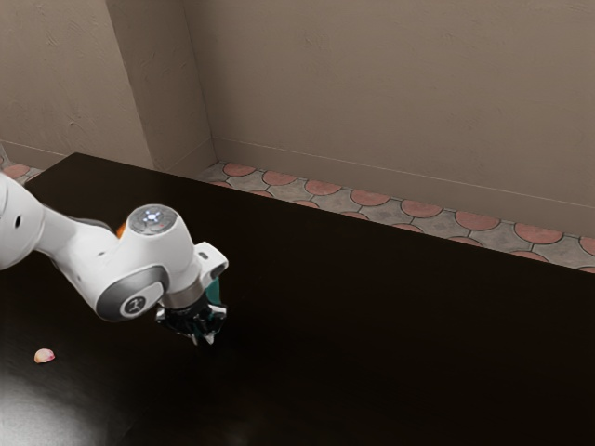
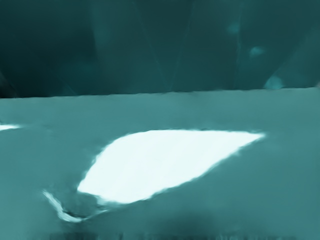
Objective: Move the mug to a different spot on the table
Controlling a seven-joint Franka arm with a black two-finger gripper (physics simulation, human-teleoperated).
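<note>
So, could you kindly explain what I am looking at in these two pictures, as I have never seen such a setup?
These are simulator renders of one white jointed robot arm at a dark glossy table. The exterior view comes from a camera beside the arm, which reaches in from that view's left. Its black tool is down at a small teal mug; I cannot tell whether it actually grips the mug. The wrist view comes from a camera on the hand, and its close teal surface with a bright glare is most likely that mug. A tiny pink object, too small to identify, lies on the table near the exterior view's left edge.
</note>
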